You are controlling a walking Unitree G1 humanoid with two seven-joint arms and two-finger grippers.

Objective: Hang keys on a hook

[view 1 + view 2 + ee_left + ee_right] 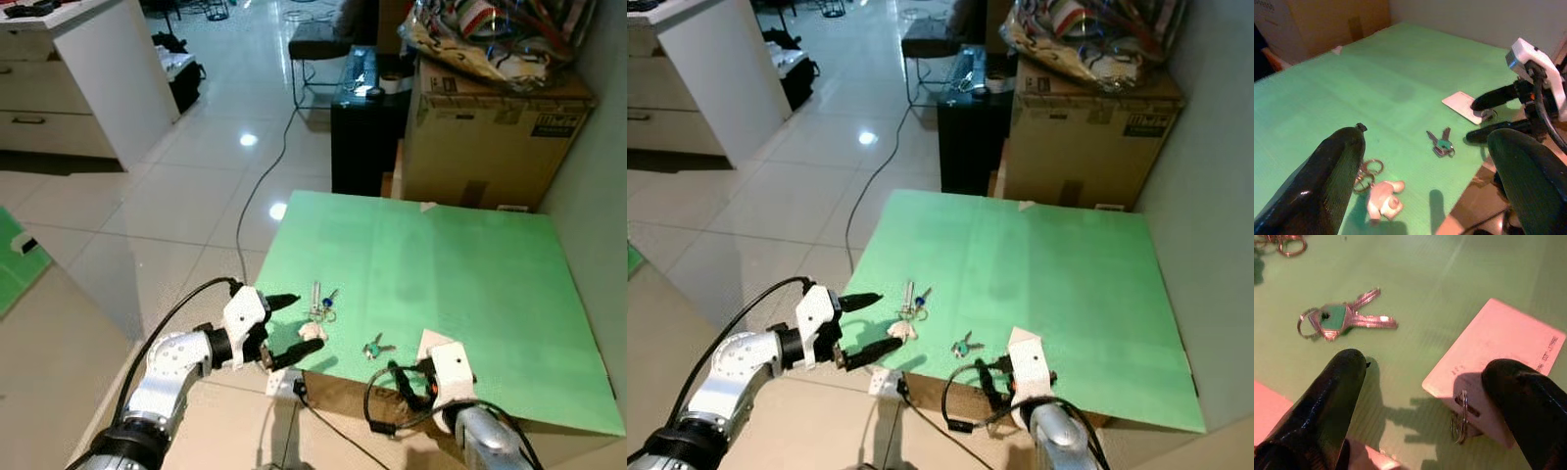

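The keys with the green head [1339, 319] lie flat near the front edge of the green table top [470, 284], between the two grippers. Two blades run side by side from the green head; in the right wrist view their tips point away from the ring, toward the white card [1503, 357]. In the head views the long axis runs roughly along the table's front edge.

A second key bunch [321, 304] with a blue-headed key and a white fob [1383, 198] lies just beside the left gripper [284, 330]. This gripper's fingers are spread apart, empty, at the table's near-left corner.

The right gripper [1430, 396] hovers over the front edge with fingers spread, empty, one finger above the white card. A small metal ring hangs at the card's edge. Printing on the card is too small to read.

The table stands on a glossy white tile floor [196, 186]. A cardboard box [490, 137] stands behind it; its label cannot be read. A black cable [265, 176] runs across the floor.
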